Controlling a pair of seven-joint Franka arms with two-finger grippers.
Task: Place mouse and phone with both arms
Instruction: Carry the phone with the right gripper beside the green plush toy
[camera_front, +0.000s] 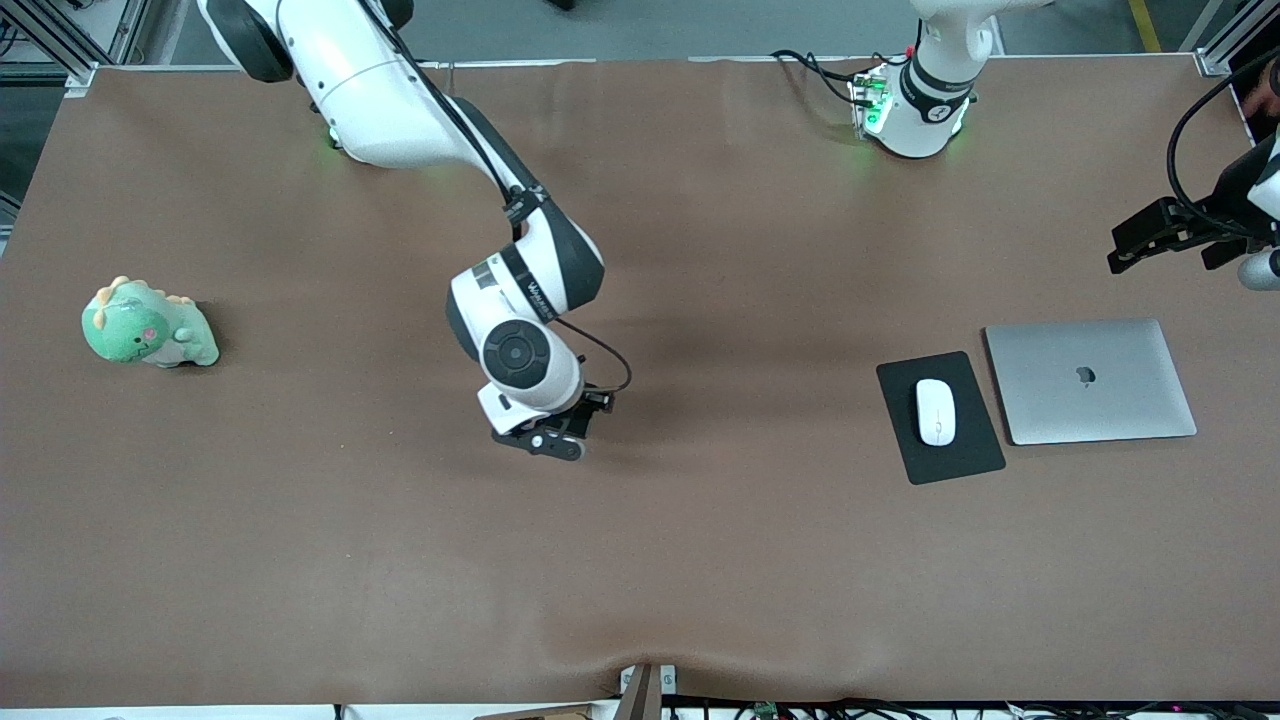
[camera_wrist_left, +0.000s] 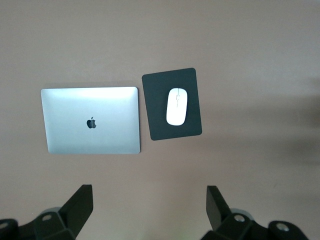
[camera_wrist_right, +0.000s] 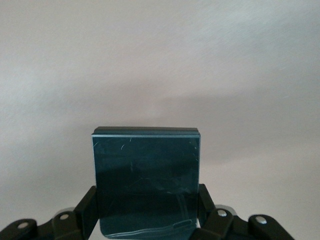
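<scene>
The white mouse lies on a black mouse pad toward the left arm's end of the table; both also show in the left wrist view, the mouse on the pad. My left gripper is open and empty, high over the table's end by the laptop; its jaws stand wide apart in the left wrist view. My right gripper is low over the middle of the table. It is shut on the black phone, which is hidden under the hand in the front view.
A closed silver laptop lies beside the mouse pad, toward the left arm's end, and shows in the left wrist view. A green dinosaur plush sits near the right arm's end. Brown tabletop surrounds them.
</scene>
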